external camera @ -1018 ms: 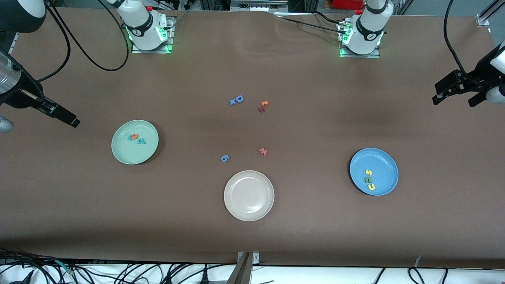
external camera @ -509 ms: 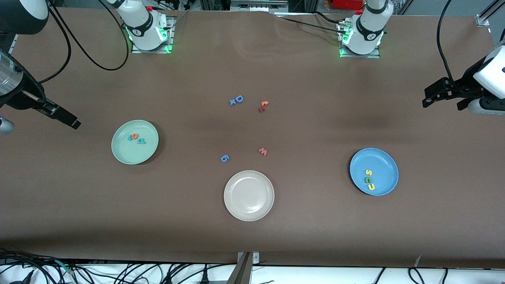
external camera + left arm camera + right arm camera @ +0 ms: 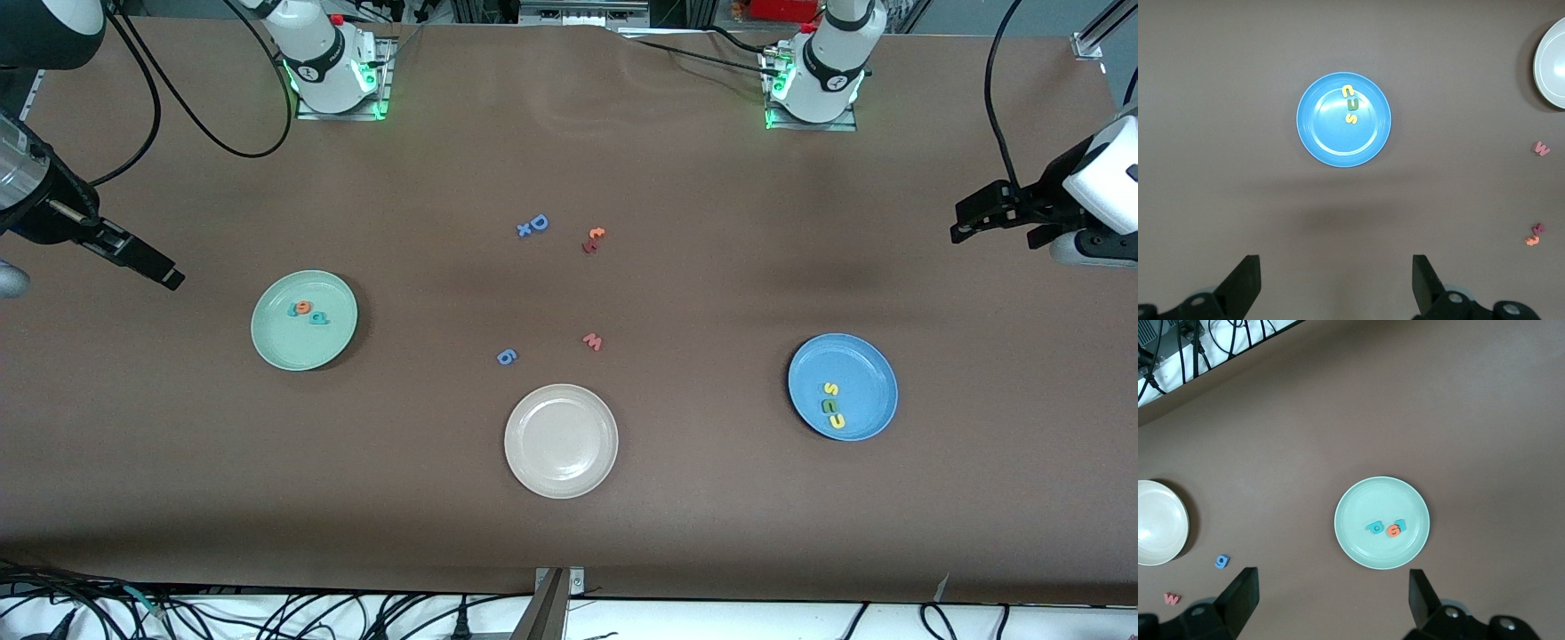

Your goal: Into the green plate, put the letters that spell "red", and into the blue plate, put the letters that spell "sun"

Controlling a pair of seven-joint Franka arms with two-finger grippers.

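With red (image 3: 308,310) in the green plate (image 3: 276,342) and sun (image 3: 832,403) in the blue plate (image 3: 867,360), both grippers, left (image 3: 996,216) and right (image 3: 147,264), are best parked high at the table ends, jaws spread and empty

The blue plate (image 3: 1321,133) shines glossy, the white plate (image 3: 533,462) too, on a matt brown table (image 3: 711,516).

Foam letters on the table (image 3: 711,533) read D (image 3: 538,222), g (image 3: 506,357), w (image 3: 593,341).

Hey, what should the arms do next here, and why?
Probably nothing beyond parking: the r, e and d lie in the green plate, the s, u and n in the blue plate, and both open end effectors hang off at the table's ends.
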